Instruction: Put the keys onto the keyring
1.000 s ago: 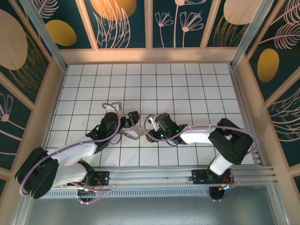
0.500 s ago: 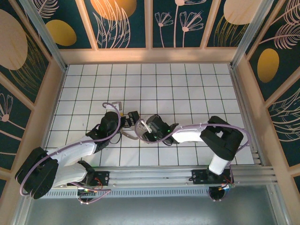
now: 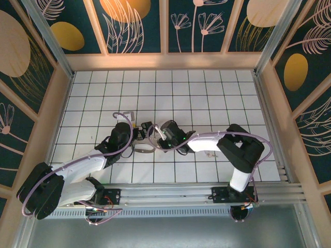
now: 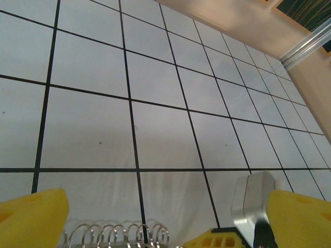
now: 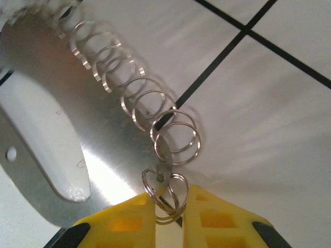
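Observation:
The keyring [image 5: 98, 150] is a silver metal loop carrying a row of small wire rings [image 5: 129, 98]. My right gripper [image 5: 169, 206] is shut on the end ring [image 5: 164, 192], with its yellow fingers pinching it from both sides. From above, the keyring [image 3: 145, 148] lies between the two grippers on the white tiles. My left gripper [image 3: 139, 135] hovers over its left end, and my right gripper [image 3: 155, 139] is at its right end. In the left wrist view my left gripper [image 4: 163, 209] is open, with the wire rings [image 4: 119, 235] below it and a silver metal edge [image 4: 251, 204] beside its right finger. A tiny pale piece that may be the key [image 3: 129, 114] lies in front of the right arm.
The tiled floor [image 3: 207, 98] stretches free to the back and right. Wooden walls [image 3: 165, 61] enclose it. Purple cables [image 3: 121, 118] loop over both arms. An aluminium rail [image 3: 170, 194] runs along the near edge.
My right arm has slid left towards the left gripper, and its jaws have closed from half open onto the end ring. The left arm has hardly moved.

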